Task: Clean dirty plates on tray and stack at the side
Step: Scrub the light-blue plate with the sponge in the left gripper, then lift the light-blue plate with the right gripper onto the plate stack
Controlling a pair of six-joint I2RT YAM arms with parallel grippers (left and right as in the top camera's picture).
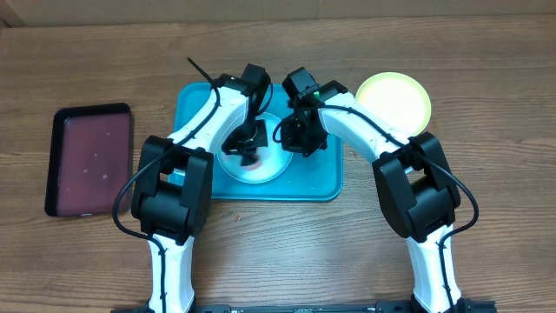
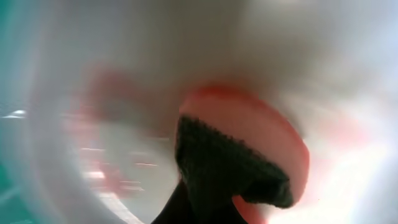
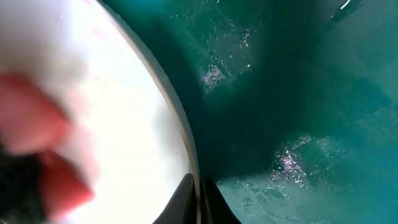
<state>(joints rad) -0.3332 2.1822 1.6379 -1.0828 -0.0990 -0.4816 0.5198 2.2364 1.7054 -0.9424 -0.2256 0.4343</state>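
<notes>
Plate on teal tray, both pincers at it

Near left on the bench (image 1: 486,252) sits a maroon tray (image 1: 87,161) with faint specks. In the middle, the teal tray (image 1: 317,178) holds one pale plate (image 1: 265,169), round and shallow; the left wrist view is blurred and shows reddish smears on it. The right pincer (image 3: 199,196) is narrow, nipping the plate's rim. The left pincer (image 1: 248,146) is over the plate with a red-and-black scrubber (image 2: 249,155) at its tip; it is closed on the scrubber. Farther right, a yellow-green plate (image 1: 393,103) lies just off the tray's far corner
</notes>
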